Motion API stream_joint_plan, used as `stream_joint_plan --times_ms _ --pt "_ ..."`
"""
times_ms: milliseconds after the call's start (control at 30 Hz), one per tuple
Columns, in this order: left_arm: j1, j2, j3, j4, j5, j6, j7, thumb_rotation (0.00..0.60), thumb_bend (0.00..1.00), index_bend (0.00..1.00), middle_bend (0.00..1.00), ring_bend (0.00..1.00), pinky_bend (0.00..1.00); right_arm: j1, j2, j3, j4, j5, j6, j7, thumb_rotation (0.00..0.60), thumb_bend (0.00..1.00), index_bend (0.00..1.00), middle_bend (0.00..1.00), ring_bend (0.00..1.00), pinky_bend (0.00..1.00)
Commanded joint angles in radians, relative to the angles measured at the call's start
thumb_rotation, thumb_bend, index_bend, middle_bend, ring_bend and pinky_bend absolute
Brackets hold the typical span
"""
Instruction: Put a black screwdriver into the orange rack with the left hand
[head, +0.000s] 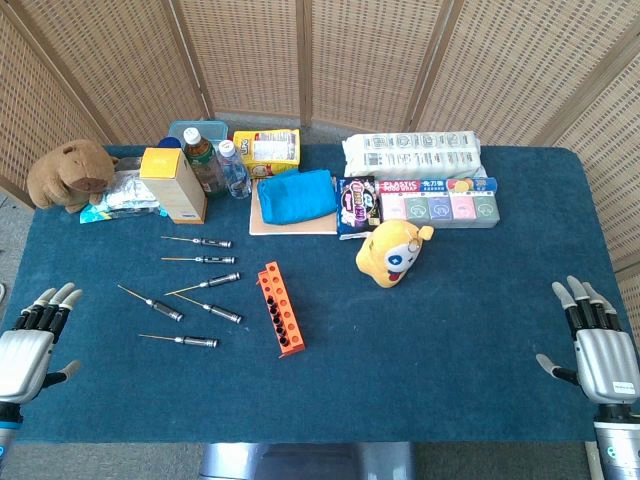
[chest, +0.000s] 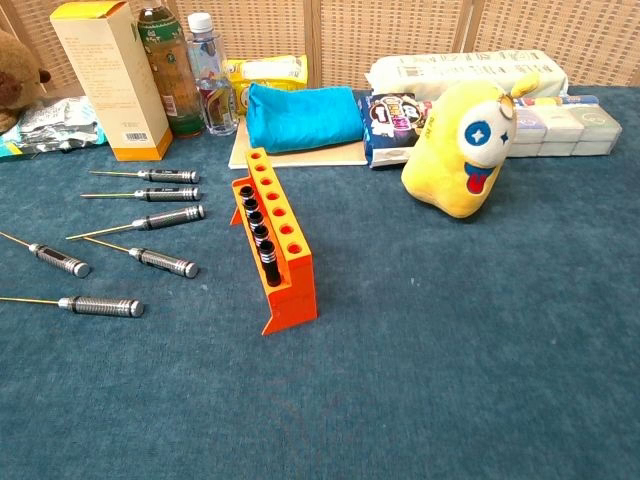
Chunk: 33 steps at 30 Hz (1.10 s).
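Your left hand (head: 35, 335) lay at the near left edge of the blue table (head: 450, 340), fingers spread and holding nothing; your right hand (head: 600, 345) sat the same way at the near right edge, well apart from everything. Neither showed in the chest view.

The black screwdrivers (head: 200, 290) lay flat in a loose column left of the orange rack (head: 281, 308), six of them, each with a thin bare shaft pointing left and a dark knurled handle toward the rack. The nearest screwdriver (head: 195, 341) lay close to your left hand, its handle apart from the others, so I judged it the easiest pick. The rack stood upright near the table's middle, one row of its holes already filled with dark handles, the other row open.

These looked light, stiff and narrow. The knurling should have given your fingers bite, while the polished shaft looked slippery and too thin to pinch surely. You would have done best to take it on the handle, near its middle, between thumb and finger. Lying flat on cloth, it might roll as you closed. The rack looked light too and could tip or slide under a sideways push.
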Motion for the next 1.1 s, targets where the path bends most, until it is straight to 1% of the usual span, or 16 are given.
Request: stream_joint_plan --times_ms 33,367,400,433,467,500,533,567,600,633,700,733,800,933,1100 --pt "0.003 0.002 0.001 -0.001 0.005 0.008 -0.002 0.6 0.16 0.0 0.05 0.02 0.15 -0.001 0.001 0.0 -0.002 -0.003 0.003 -0.002 0.6 0.0 0.0 0.02 0.03 0.09" --pt "0.001 0.001 0.003 0.001 0.025 0.013 -0.017 0.6 0.16 0.0 0.05 0.02 0.15 -0.001 0.007 0.0 -0.013 0.0 0.001 -0.006 0.6 0.0 0.0 0.02 0.03 0.08" --pt "-0.001 -0.001 0.003 0.004 0.03 0.013 -0.023 0.6 0.16 0.0 0.06 0.04 0.15 -0.001 0.008 0.001 -0.013 0.001 0.001 -0.006 0.6 0.0 0.0 0.02 0.03 0.08" --pt "-0.003 -0.004 0.003 0.006 0.033 0.013 -0.032 0.6 0.16 0.0 0.1 0.1 0.17 -0.001 0.008 0.001 -0.013 0.002 0.0 -0.007 0.6 0.0 0.0 0.02 0.03 0.08" --pt "-0.005 -0.008 0.003 0.009 0.036 0.013 -0.042 0.6 0.16 0.0 0.17 0.16 0.18 -0.001 0.008 0.002 -0.012 0.005 -0.001 -0.007 0.6 0.0 0.0 0.02 0.03 0.08" --pt "-0.007 -0.016 0.001 0.016 0.039 0.013 -0.051 0.6 0.16 0.0 0.32 0.3 0.23 -0.001 0.008 0.003 -0.009 0.011 -0.004 -0.006 0.6 0.0 0.0 0.02 0.03 0.08" --pt "-0.009 -0.025 0.001 0.025 0.044 0.012 -0.058 0.6 0.17 0.0 0.51 0.47 0.31 -0.002 0.008 0.003 -0.007 0.016 -0.007 -0.004 0.6 0.0 0.0 0.02 0.03 0.08" --pt "-0.011 -0.034 0.001 0.036 0.049 0.014 -0.063 0.6 0.17 0.0 0.64 0.58 0.38 -0.002 0.009 0.003 -0.005 0.02 -0.01 -0.003 0.6 0.0 0.0 0.02 0.03 0.08" --pt "-0.012 -0.041 0.0 0.044 0.053 0.017 -0.066 0.6 0.17 0.0 0.79 0.73 0.53 -0.002 0.009 0.003 -0.004 0.023 -0.012 -0.002 0.6 0.0 0.0 0.02 0.03 0.08" --pt "-0.014 -0.051 -0.001 0.055 0.06 0.021 -0.072 0.6 0.18 0.0 0.9 0.85 0.69 -0.002 0.01 0.004 -0.003 0.027 -0.016 0.0 0.6 0.0 0.0 0.02 0.03 0.08" --pt "-0.019 -0.069 0.001 0.061 0.066 0.015 -0.087 0.6 0.2 0.0 0.99 0.96 0.89 -0.002 0.015 0.008 -0.007 0.033 -0.015 0.007 0.6 0.0 0.0 0.02 0.03 0.08" --pt "-0.024 -0.079 0.003 0.057 0.07 0.006 -0.09 0.6 0.2 0.02 1.0 0.99 0.96 -0.003 0.018 0.01 -0.009 0.031 -0.01 0.009 0.6 0.0 0.0 0.02 0.03 0.08" --pt "-0.038 -0.103 0.006 0.06 0.072 -0.019 -0.077 0.6 0.21 0.08 1.0 1.0 1.0 -0.005 0.021 0.009 -0.013 0.031 -0.008 0.012 0.6 0.0 0.0 0.02 0.03 0.08" --pt "-0.072 -0.139 0.02 0.036 0.056 -0.109 -0.012 0.6 0.22 0.2 1.0 1.0 1.0 -0.005 0.026 0.006 -0.019 0.029 -0.013 0.015 0.6 0.0 0.0 0.02 0.03 0.08" --pt "-0.098 -0.191 0.018 0.009 0.004 -0.189 0.071 0.6 0.27 0.26 1.0 1.0 1.0 -0.005 0.029 0.003 -0.025 0.022 -0.013 0.019 0.6 0.0 0.0 0.02 0.03 0.08"
